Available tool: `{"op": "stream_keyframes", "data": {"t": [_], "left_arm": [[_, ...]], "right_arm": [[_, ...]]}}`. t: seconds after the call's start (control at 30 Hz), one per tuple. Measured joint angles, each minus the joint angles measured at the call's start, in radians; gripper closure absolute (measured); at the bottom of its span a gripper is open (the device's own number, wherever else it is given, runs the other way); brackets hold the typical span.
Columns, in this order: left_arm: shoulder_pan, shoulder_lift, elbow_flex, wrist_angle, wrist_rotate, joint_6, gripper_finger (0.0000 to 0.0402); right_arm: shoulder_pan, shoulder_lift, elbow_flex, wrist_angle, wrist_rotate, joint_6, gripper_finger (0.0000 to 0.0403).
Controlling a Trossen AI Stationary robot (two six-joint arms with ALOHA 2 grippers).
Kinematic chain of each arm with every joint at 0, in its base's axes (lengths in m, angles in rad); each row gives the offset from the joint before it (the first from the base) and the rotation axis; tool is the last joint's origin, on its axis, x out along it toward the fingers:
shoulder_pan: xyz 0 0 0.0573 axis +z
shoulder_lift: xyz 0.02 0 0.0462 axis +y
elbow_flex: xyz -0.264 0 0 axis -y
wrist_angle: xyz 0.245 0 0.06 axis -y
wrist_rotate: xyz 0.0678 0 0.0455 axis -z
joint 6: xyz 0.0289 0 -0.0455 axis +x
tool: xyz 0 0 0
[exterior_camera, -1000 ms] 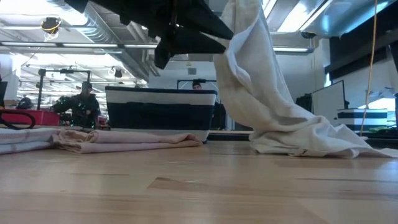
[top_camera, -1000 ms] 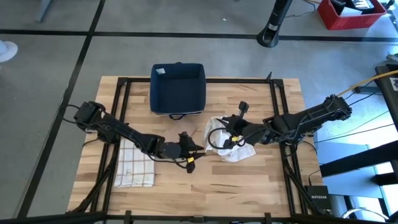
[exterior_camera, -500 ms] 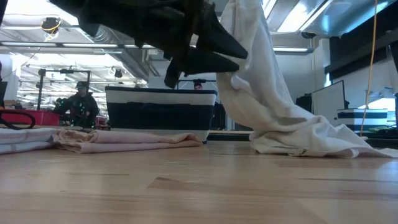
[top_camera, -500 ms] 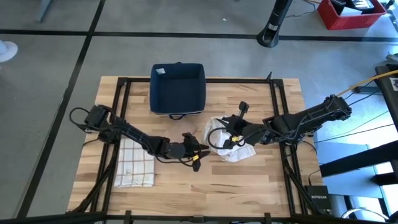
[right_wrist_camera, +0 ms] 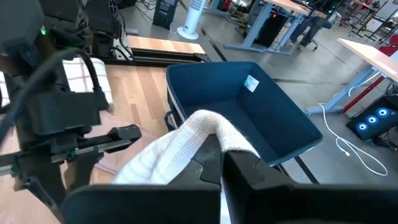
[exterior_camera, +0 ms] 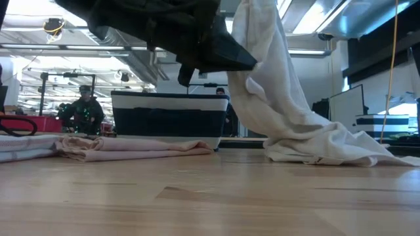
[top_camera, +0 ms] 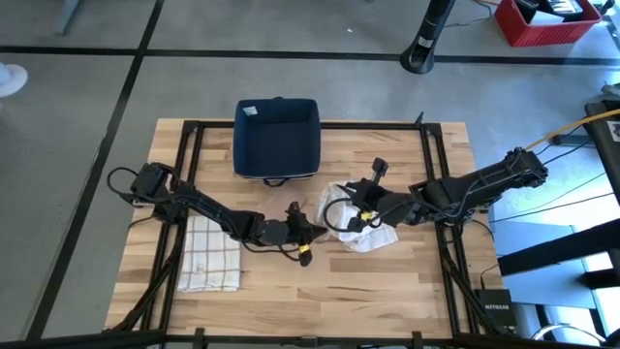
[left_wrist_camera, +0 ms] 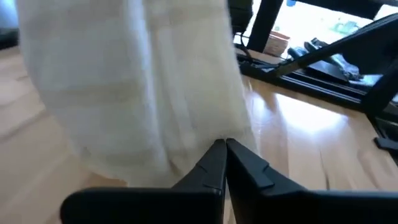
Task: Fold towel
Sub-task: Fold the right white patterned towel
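1. The right pincer [top_camera: 341, 215] was pinching a fold of the white towel [top_camera: 360, 225] and held it raised, so the cloth hung from the pinch in a crumpled drape whose lower part lay heaped on the wooden surface [top_camera: 387, 281], just in front of the dark blue bin [top_camera: 277, 138]
2. The left pincer [top_camera: 308, 231] hovered above the surface just beside the hanging cloth, its fingers pressed together with nothing between them, as the left wrist view showed with the tips meeting right before the towel
3. A checked towel [top_camera: 211, 254], already folded, lay flat near the left edge of the surface, well apart from the work
4. The step in hand appeared to be the opening one: getting the white towel lifted and taken by a second corner so it could be spread flat
5. The next move would likely call for the left pincer to spread its fingers, reach a free edge or corner of the drape and close on it; the two arms could then draw apart to stretch the cloth
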Motion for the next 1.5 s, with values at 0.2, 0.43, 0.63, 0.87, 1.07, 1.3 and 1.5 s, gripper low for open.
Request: {"op": "stream_keyframes", "data": {"t": [0.2,0.43,0.63,0.87,1.07,1.3,1.5], "left_arm": [[-0.056,-0.032,0.000,-0.001,0.116,0.135,0.0381],[-0.077,-0.030,0.000,-0.079,0.119,0.321,0.0313],[-0.101,-0.021,0.000,-0.180,-0.028,0.545,0.0229],[-0.150,0.042,0.010,-0.062,-0.313,0.591,0.0215],[-0.136,0.128,0.086,-0.016,-0.340,0.598,0.0227],[-0.113,0.186,0.154,-0.027,-0.455,0.629,0.0240],[-0.113,0.185,0.157,-0.029,-0.473,0.634,0.0277]], "right_arm": [[0.000,0.000,0.000,-0.005,0.000,-0.004,0.0397],[0.000,0.000,0.000,-0.009,-0.001,-0.011,0.0396],[0.000,0.000,0.000,-0.024,-0.001,-0.011,0.0396],[0.000,0.000,0.000,-0.024,0.007,-0.010,0.0396],[0.000,0.000,0.000,-0.024,0.019,-0.011,0.0396],[0.000,0.000,0.000,-0.026,0.019,-0.011,0.0395],[0.000,0.000,0.000,-0.026,0.019,-0.012,0.0395]]}}
